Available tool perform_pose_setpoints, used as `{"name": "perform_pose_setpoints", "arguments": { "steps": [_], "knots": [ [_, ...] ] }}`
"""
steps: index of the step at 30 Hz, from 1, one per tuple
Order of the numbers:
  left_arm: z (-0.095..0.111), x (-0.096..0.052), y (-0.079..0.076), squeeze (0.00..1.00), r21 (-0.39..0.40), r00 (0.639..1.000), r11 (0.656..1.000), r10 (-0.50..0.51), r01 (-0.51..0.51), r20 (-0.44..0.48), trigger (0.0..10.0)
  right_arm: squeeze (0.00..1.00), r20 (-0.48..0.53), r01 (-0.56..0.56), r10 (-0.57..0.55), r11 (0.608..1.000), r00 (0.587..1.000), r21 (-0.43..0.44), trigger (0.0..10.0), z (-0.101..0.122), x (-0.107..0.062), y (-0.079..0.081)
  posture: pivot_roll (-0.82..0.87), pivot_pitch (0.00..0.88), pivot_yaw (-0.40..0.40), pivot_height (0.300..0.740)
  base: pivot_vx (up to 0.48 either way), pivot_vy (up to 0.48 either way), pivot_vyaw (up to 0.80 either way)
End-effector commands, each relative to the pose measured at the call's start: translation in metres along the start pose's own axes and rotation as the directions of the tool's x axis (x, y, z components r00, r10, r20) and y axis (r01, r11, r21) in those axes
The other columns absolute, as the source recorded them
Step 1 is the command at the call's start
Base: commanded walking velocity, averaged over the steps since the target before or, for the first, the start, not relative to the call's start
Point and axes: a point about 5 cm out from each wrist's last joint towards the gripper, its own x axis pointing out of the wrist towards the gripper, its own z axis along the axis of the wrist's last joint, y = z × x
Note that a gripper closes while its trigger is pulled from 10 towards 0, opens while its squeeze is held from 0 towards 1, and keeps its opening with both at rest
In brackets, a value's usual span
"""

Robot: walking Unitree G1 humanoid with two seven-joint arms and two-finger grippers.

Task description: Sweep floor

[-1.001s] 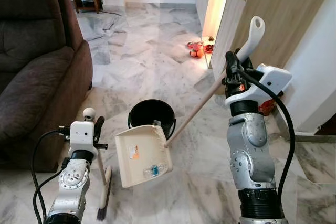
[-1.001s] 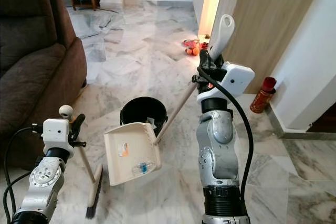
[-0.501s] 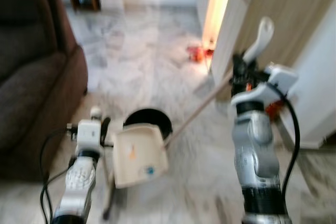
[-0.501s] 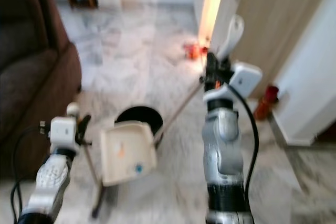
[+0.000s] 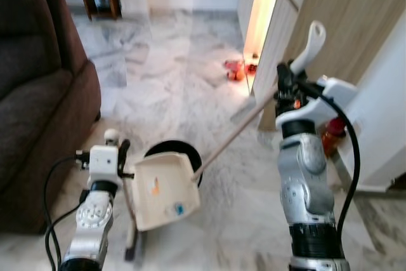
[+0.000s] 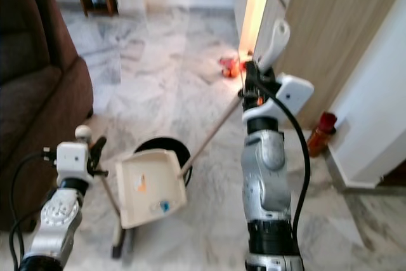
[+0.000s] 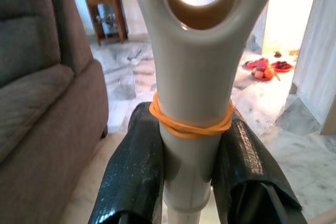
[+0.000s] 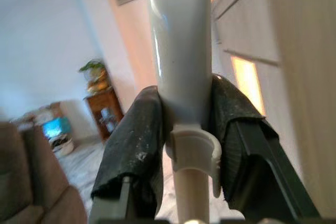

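Marble floor [image 5: 171, 87] stretches past a brown sofa [image 5: 38, 93]; left gripper [image 7: 191, 169] clamps the broom handle [image 7: 194, 103], right gripper [image 8: 184, 145] clamps the dustpan handle [image 8: 181, 51] above a black bucket [image 5: 184, 150].

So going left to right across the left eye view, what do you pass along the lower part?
Brown sofa → left hand on the broom handle → cream dustpan in front of the black bin → long dustpan handle → right hand gripping it → red bottle.
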Motion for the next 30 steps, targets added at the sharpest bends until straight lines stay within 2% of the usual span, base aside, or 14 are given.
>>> {"name": "perform_pose_setpoints", "arguments": {
  "steps": [1,30],
  "knots": [
    [0.0097,0.0046,0.0034,0.00,0.014,0.999,1.000,0.006,-0.007,0.050,10.0,0.00,0.074,-0.020,0.017,0.999,0.997,0.036,10.0,0.0157,0.0044,0.0055,0.07,0.027,-0.040,0.740,0.330,0.000,0.00],
    [0.0099,0.0045,0.0054,0.00,0.002,0.998,1.000,0.023,-0.024,0.052,10.0,0.00,0.058,-0.024,0.020,0.998,0.998,0.059,10.0,0.0148,0.0053,0.0063,0.08,0.040,-0.048,0.740,0.327,0.000,0.00]
  ]
}}
